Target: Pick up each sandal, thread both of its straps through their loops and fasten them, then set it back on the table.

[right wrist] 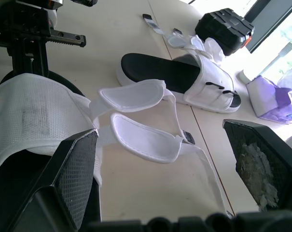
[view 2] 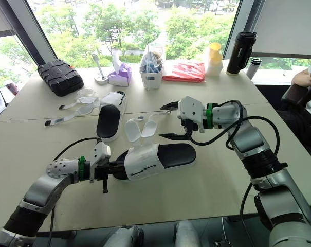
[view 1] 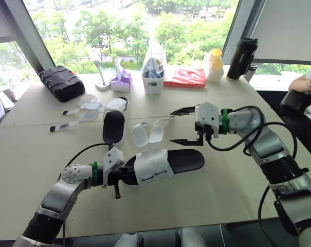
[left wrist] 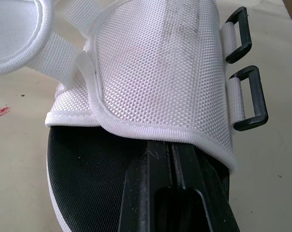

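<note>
Matt woven-mesh sandal [left wrist: 155,63] (cloth upper)

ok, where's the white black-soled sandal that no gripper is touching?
Left eye view: that white sandal lies flat on the beige table, left of centre, just behind the near sandal, loose straps leftward, near the black ribbed case.

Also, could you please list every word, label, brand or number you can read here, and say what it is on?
No text can be read in any view.
The red packet: any print too small to read.
The black flask and black case: no legible marking.
The near sandal: plain white mesh, no label.
</note>
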Controlling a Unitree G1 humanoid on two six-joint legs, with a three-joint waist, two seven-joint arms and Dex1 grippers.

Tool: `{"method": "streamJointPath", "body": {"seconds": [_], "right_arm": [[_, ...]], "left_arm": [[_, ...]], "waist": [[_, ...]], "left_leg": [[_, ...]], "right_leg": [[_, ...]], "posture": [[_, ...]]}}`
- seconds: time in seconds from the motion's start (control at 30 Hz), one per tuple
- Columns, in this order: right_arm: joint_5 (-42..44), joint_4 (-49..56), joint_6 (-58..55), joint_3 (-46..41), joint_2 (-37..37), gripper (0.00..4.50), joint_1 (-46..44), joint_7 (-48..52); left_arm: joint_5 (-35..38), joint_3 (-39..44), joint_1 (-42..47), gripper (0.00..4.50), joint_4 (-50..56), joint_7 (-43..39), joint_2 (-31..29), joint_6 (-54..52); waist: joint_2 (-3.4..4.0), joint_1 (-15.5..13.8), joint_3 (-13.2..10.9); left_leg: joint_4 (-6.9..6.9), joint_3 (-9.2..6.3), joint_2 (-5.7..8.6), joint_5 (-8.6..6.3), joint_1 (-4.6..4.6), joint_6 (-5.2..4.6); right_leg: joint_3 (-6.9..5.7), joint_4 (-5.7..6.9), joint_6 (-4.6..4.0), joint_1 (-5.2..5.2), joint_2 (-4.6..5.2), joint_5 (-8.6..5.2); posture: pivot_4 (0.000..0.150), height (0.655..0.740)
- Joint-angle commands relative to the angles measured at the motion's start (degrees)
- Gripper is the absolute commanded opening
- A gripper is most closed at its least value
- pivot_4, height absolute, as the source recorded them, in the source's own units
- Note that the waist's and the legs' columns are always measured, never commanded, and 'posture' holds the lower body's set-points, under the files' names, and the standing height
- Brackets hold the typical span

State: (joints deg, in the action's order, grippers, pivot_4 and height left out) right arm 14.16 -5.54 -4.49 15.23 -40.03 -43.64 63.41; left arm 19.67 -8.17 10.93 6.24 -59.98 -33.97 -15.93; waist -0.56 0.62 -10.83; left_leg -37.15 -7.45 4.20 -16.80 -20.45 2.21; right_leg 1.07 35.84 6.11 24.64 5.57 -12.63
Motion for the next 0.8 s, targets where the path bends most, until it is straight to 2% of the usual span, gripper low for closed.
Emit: {"method": "streamJointPath", "body": {"seconds": [0.03,0.17,0.27,0.33,0.57,0.8], "right_arm": [[4.2,-1.2,-11.2,-1.5,3.3,4.50,-0.5,0.2],[6.6,-8.3,-25.2,-3.1,7.9,4.50,-5.0,-1.4],[10.5,-20.4,-42.1,-5.9,13.0,4.50,-13.8,-3.2],[10.5,-27.5,-48.5,-6.7,15.5,4.50,-18.5,-4.3],[7.2,-42.9,-55.6,-6.9,20.7,4.50,-27.3,-6.1],[3.6,-51.4,-54.8,-7.3,24.5,4.50,-30.3,-6.4]], "left_arm": [[-0.5,-1.5,0.0,0.02,-0.8,-0.8,0.5,-0.4],[-1.0,-1.6,-0.1,0.02,-1.7,-1.4,0.3,-0.3],[-1.3,-1.6,0.1,0.02,-2.0,-1.7,0.2,-0.2],[-1.5,-1.7,0.4,0.02,-2.0,-1.7,0.2,-0.2],[-1.6,-1.7,0.6,0.02,-1.7,-1.5,0.1,-0.2],[-1.6,-1.8,0.1,0.02,-0.9,-1.2,0.0,-0.5]], "waist": [[-0.02,0.0,0.0],[-0.01,0.0,0.0],[0.03,0.2,0.0],[0.05,0.3,0.0],[0.04,0.2,0.0],[0.05,0.3,0.0]], "left_leg": [[0.00,-0.02,0.00,0.00,0.01,0.00],[0.00,-0.12,0.00,0.00,0.04,0.00],[0.00,-0.12,0.01,0.01,0.04,0.01],[0.00,-0.11,0.00,0.01,0.05,0.02],[0.06,-0.20,0.08,-0.03,-0.04,0.08],[0.05,-0.17,0.08,-0.03,-0.03,0.08]], "right_leg": [[0.00,-0.02,0.01,-0.02,0.00,0.01],[0.00,-0.03,0.01,-0.06,0.00,0.01],[0.02,-0.03,-0.04,-0.03,0.00,0.04],[0.02,-0.02,-0.08,-0.01,0.00,0.07],[-0.04,-0.02,-0.09,0.04,0.03,0.09],[-0.02,0.03,0.01,0.08,0.03,0.15]], "posture": [[0.150,0.7400],[0.150,0.7400],[0.150,0.7400],[0.150,0.7400],[0.150,0.7400],[0.150,0.7400]]}}
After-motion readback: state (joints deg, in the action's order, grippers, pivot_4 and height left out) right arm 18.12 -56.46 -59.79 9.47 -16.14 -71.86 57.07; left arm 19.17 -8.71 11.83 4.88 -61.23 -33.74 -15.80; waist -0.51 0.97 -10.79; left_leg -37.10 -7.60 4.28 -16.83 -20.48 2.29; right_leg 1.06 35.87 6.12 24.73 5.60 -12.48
